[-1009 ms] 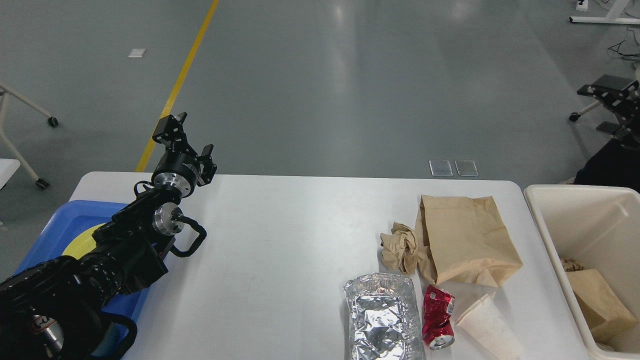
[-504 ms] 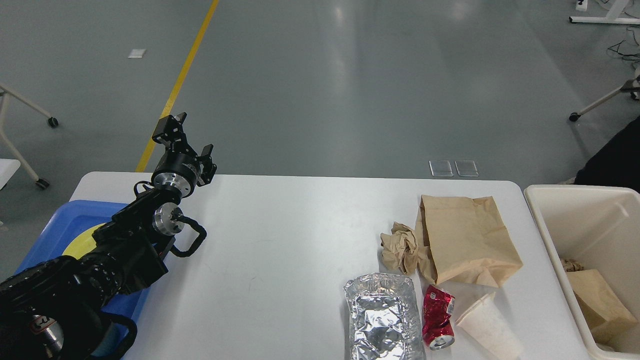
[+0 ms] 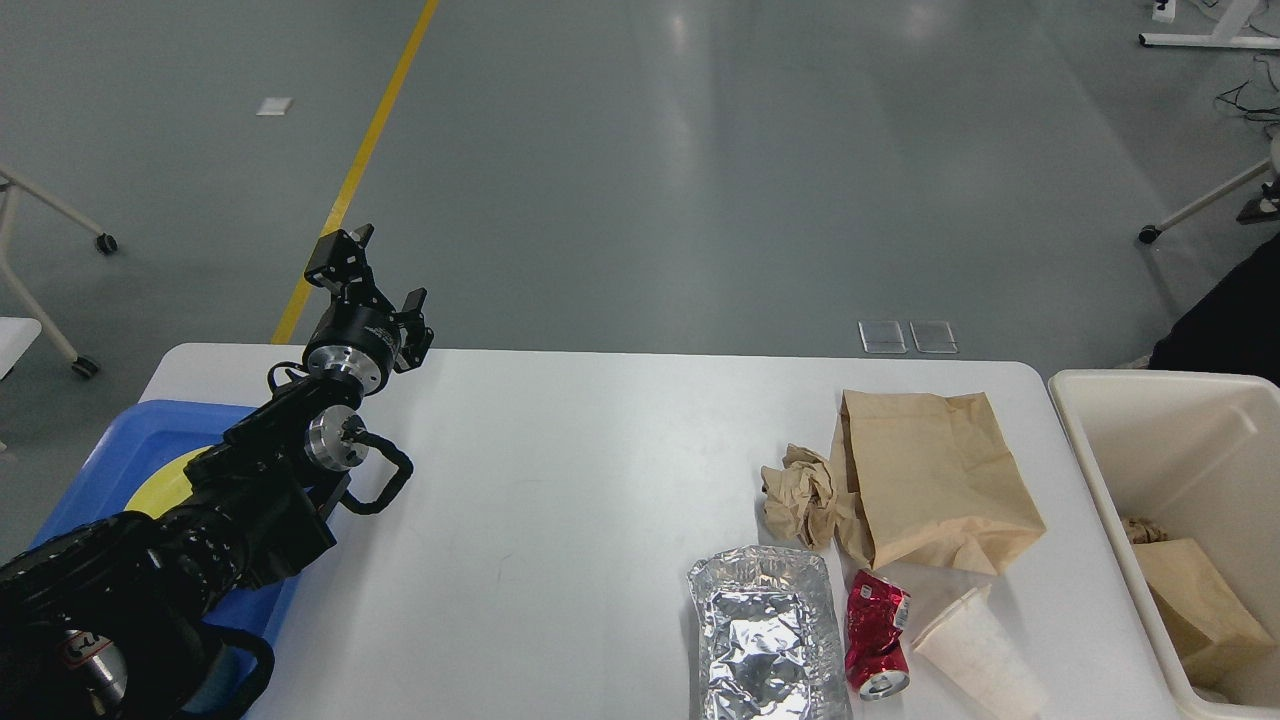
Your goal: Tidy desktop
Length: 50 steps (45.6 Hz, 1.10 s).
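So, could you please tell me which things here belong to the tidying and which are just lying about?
For the job:
desktop
brown paper bag
crumpled paper
foil tray
crushed red can
paper cup
cream bin
left gripper

Just around:
blue tray

You are in a lab hall: glossy grey poured floor (image 3: 650,200), painted yellow floor line (image 3: 352,175), wheeled white frame (image 3: 50,215).

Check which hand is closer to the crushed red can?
Left, by default: the left hand is raised past the desktop's far-left edge, far from the crushed red can at front right. The right hand isn't in view.
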Each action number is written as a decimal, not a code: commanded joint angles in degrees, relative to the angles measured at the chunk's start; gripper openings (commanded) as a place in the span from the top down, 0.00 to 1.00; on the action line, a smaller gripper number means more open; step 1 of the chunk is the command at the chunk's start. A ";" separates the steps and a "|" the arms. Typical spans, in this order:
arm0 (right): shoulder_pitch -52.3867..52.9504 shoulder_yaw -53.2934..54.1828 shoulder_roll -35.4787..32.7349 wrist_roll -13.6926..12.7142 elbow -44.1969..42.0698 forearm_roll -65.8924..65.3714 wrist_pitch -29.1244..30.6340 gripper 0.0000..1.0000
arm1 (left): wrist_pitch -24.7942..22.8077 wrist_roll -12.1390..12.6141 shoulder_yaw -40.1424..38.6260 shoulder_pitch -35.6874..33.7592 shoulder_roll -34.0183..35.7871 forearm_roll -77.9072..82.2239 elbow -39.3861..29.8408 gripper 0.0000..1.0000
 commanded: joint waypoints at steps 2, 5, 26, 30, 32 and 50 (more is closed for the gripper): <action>-1.59 1.43 -1.54 -0.07 -0.04 -0.16 -0.12 0.00 | 0.03 -0.01 -0.05 0.00 0.02 0.00 -0.07 0.04; -1.68 1.52 -1.89 -0.07 -0.04 -0.16 -0.12 0.00 | 0.03 -0.01 -0.05 0.00 -0.07 0.00 0.02 0.04; -2.03 2.31 -1.37 -0.07 -0.04 -0.07 -0.38 0.00 | -0.06 -0.01 0.04 0.00 -0.07 0.00 0.02 0.04; -2.65 2.40 -1.28 -0.07 -0.04 -0.07 -0.56 0.00 | -0.06 0.08 -0.05 0.00 -0.07 0.00 -0.07 0.04; -3.00 2.57 -1.37 -0.07 -0.04 0.01 -0.65 0.00 | 0.03 0.08 0.04 0.00 0.02 0.00 -0.07 0.04; -8.18 8.46 -1.37 -0.07 -0.65 -0.07 -0.73 0.00 | -0.06 -0.01 0.04 0.00 -0.07 0.00 -0.07 0.04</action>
